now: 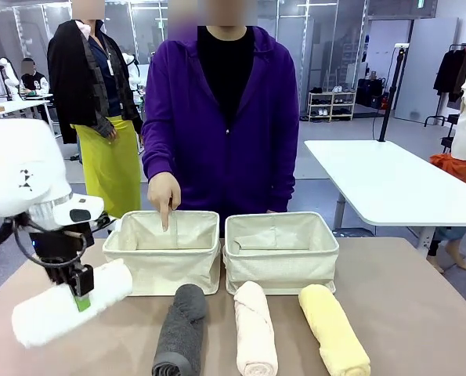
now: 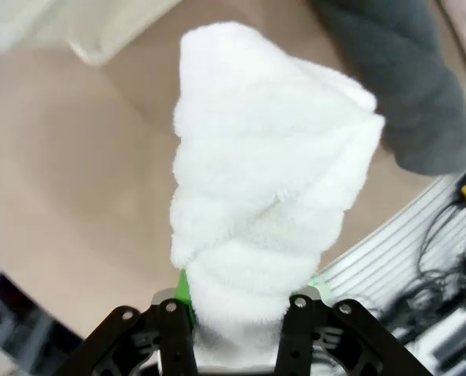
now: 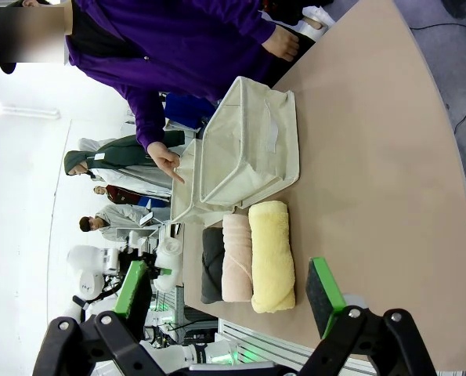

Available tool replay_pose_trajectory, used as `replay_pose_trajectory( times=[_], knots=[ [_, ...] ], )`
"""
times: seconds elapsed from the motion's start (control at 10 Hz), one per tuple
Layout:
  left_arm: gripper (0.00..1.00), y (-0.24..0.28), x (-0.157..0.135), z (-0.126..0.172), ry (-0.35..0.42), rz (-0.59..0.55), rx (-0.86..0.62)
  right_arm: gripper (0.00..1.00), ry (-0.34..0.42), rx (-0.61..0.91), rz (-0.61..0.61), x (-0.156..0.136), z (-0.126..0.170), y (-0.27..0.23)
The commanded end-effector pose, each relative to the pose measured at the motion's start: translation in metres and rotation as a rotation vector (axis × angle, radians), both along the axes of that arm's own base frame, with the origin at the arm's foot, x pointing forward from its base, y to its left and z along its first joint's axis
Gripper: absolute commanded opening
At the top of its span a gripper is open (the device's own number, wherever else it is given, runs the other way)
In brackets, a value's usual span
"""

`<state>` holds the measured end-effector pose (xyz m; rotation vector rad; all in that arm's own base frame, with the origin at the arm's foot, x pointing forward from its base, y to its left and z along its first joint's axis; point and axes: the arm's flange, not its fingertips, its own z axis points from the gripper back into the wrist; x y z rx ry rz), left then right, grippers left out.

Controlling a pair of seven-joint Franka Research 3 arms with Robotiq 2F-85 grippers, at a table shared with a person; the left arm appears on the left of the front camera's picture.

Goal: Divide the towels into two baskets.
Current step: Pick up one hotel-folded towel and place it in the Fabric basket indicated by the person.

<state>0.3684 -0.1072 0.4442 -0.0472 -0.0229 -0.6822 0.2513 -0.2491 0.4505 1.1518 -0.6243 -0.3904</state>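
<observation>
My left gripper (image 1: pixel 81 295) is shut on the white towel (image 1: pixel 70 304), which hangs above the table's left front; the white towel (image 2: pixel 264 211) rises from between the green pads in the left wrist view. On the table lie the dark grey towel (image 1: pixel 182 329), the pale pink towel (image 1: pixel 255 327) and the yellow towel (image 1: pixel 333 327), side by side in front of two cream baskets (image 1: pixel 164 262) (image 1: pixel 281 260). Both baskets look empty. The person's finger (image 1: pixel 166 222) points into the left basket. My right gripper (image 3: pixel 229 301) is open, well back from the yellow towel (image 3: pixel 270 254).
A person in purple (image 1: pixel 221 117) stands behind the baskets at the table's far edge. Bare tabletop (image 1: pixel 420 313) lies to the right of the yellow towel. Another white table (image 1: pixel 389 180) stands behind on the right.
</observation>
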Motion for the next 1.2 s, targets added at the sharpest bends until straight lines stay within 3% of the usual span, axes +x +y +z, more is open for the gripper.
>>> replay_pose_trajectory(
  times=[0.0, 0.3, 0.5, 0.6, 0.7, 0.9, 1.0, 1.1],
  knots=[
    [0.44, -0.004, -0.007, 0.041, -0.261, -0.207, 0.09, 1.0, -0.021, 0.006, 0.0, -0.002, 0.002, 0.001],
    [0.44, -0.031, 0.026, 0.081, -0.466, -0.451, 0.077, 1.0, -0.021, 0.006, 0.0, -0.002, 0.002, 0.001],
    [0.44, -0.055, 0.057, 0.084, -0.476, -0.574, 0.099, 1.0, -0.021, 0.006, 0.0, -0.002, 0.002, 0.001],
    [0.44, -0.061, 0.063, 0.084, -0.412, -0.636, 0.083, 1.0, -0.021, 0.006, 0.0, -0.002, 0.002, 0.001],
    [0.44, -0.053, 0.036, 0.089, -0.48, -0.51, 0.107, 1.0, -0.021, 0.006, 0.0, -0.002, 0.002, 0.001],
    [0.44, -0.053, 0.036, 0.089, -0.48, -0.51, 0.107, 1.0, -0.021, 0.006, 0.0, -0.002, 0.002, 0.001],
    [0.44, -0.064, 0.053, 0.078, -0.451, -0.561, 0.1, 1.0, -0.021, 0.006, 0.0, -0.002, 0.002, 0.001],
    [0.44, -0.071, 0.053, 0.081, -0.501, -0.692, 0.155, 1.0, -0.021, 0.006, 0.0, -0.002, 0.002, 0.001]
  ],
)
